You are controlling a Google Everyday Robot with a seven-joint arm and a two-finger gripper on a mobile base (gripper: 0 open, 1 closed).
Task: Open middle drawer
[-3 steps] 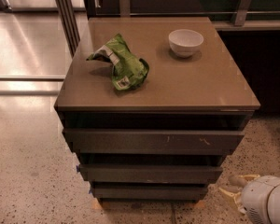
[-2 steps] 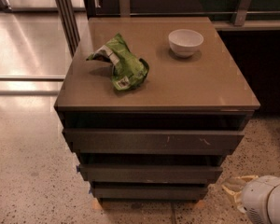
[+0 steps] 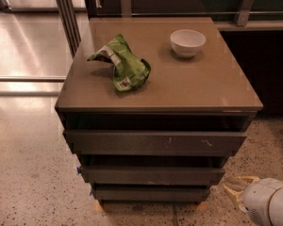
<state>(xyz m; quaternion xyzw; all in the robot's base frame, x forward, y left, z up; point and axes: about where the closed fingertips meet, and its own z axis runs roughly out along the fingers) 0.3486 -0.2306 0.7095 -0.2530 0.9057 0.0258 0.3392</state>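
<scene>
A dark grey-brown cabinet holds three flat, handleless drawer fronts stacked under its top. The middle drawer (image 3: 151,174) is the mid-width front, shut flush, between the wider scratched top front (image 3: 154,142) and the narrowest bottom front (image 3: 151,192). My gripper (image 3: 237,188) shows at the bottom right corner, pale fingers on a white wrist, low beside the cabinet's right side and level with the lower drawers. It touches nothing.
On the cabinet top (image 3: 198,84) lie a crumpled green chip bag (image 3: 122,65) at the left and a white bowl (image 3: 187,42) at the back right. Speckled floor surrounds the cabinet. Metal posts (image 3: 66,13) stand at the back left, a dark counter base at the right.
My gripper has shifted slightly down at the bottom corner. The drawers, bag and bowl have not moved.
</scene>
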